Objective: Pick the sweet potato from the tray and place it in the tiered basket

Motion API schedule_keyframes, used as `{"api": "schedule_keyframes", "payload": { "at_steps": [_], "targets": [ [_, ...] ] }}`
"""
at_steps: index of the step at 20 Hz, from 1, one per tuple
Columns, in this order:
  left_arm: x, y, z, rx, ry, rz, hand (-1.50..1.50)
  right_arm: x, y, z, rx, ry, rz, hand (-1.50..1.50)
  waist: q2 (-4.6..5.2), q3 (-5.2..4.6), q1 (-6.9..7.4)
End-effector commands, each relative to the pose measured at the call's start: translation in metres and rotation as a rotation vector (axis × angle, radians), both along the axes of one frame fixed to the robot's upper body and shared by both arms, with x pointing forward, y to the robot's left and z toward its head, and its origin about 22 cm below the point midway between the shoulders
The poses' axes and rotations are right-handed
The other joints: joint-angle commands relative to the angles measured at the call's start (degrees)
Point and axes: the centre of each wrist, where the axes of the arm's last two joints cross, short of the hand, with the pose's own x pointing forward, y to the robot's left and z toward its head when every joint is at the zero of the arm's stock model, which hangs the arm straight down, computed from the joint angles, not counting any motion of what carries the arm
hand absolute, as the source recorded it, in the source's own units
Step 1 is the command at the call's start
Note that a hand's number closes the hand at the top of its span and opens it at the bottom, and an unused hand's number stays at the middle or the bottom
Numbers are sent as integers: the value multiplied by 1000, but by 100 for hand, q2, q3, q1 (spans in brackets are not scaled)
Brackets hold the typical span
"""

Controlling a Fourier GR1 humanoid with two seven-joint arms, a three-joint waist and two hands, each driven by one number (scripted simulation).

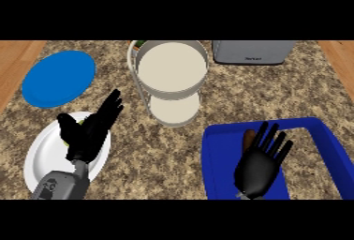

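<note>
1. Right hand (259,166) over blue tray (220,168), fingers straight, spread, holding nothing.
2. Sweet potato (247,138) in tray, partly under the fingers. Reach step; next: lower, curl round it.
3. Left hand (88,135) resting open over white plate (38,159).
4. Tiered basket (173,70) beyond: drop-off.

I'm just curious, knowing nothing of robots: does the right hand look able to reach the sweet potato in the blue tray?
Probably yes. The right hand is open over the blue tray, its fingers right beside the sweet potato, and nothing lies between them.
</note>
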Motion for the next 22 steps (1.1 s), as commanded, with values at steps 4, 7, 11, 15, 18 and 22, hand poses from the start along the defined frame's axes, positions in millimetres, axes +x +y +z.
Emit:
{"api": "schedule_keyframes", "payload": {
  "at_steps": [4, 7, 11, 15, 18, 22],
  "targets": [
    [5, 18, 11, 10, -6, -9, 0, 14, -6, -16, 33, 9, -128, -150, 106, 73, -20],
    [8, 1, -2, -24, 10, -2, 0, 20, -11, -39, 76, 37, -5, 150, 122, 74, -11],
    [18, 7, 2, 1, 1, 5, 0, 10, -19, -40, 9, 58, 7, 150, 117, 71, -55],
    [11, 9, 3, -7, 7, -2, 0, 11, -21, -42, -14, 25, 39, 150, 108, 72, -25],
    [9, 3, -8, 2, 21, -19, 0, 9, -3, -43, 0, -43, 78, 150, 112, 72, -25],
    [14, -4, 4, -20, 5, -15, 0, 17, -9, -31, 96, -34, 259, 150, 112, 73, -28]
  ]
}}
